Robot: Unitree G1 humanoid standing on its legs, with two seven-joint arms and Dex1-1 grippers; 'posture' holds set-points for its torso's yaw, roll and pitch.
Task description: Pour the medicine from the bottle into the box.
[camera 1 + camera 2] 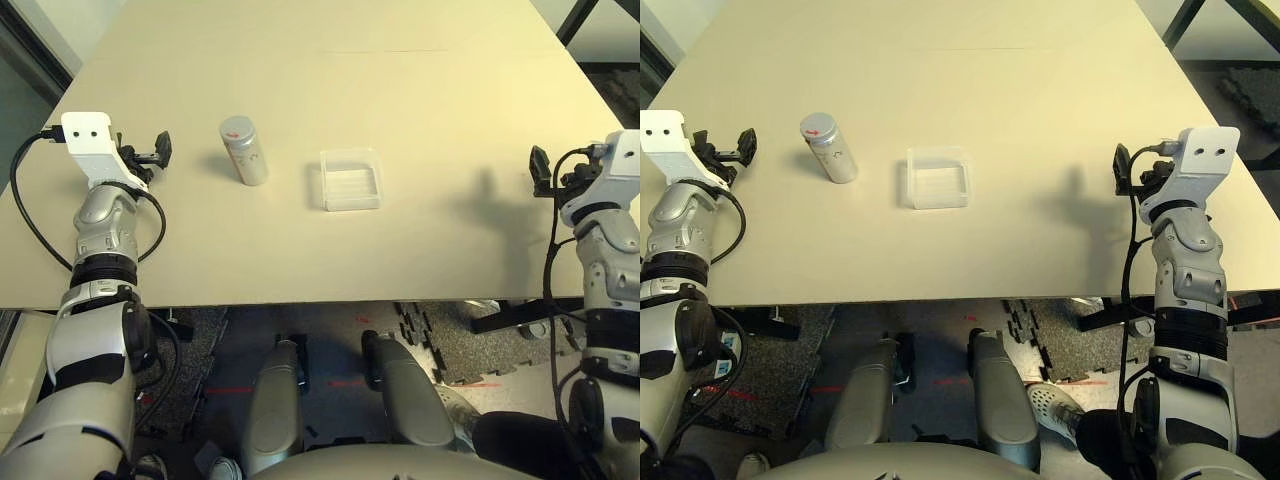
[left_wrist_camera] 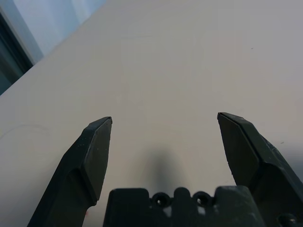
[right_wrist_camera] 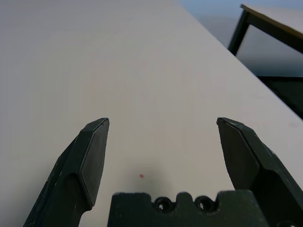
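The silver-grey bottle (image 1: 243, 150) stands at nine o'clock of the clear box (image 1: 351, 180); left gripper (image 2: 163, 125) and right gripper (image 3: 162, 126) gape wide, empty.

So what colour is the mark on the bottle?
Red, on the silver-grey bottle; clearest in the right eye view.

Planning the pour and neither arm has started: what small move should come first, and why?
Probably bring the left tool toward the bottle. The bottle stands upright beside the box, nearer the left tool, and both tools, left and right, are open, holding nothing.
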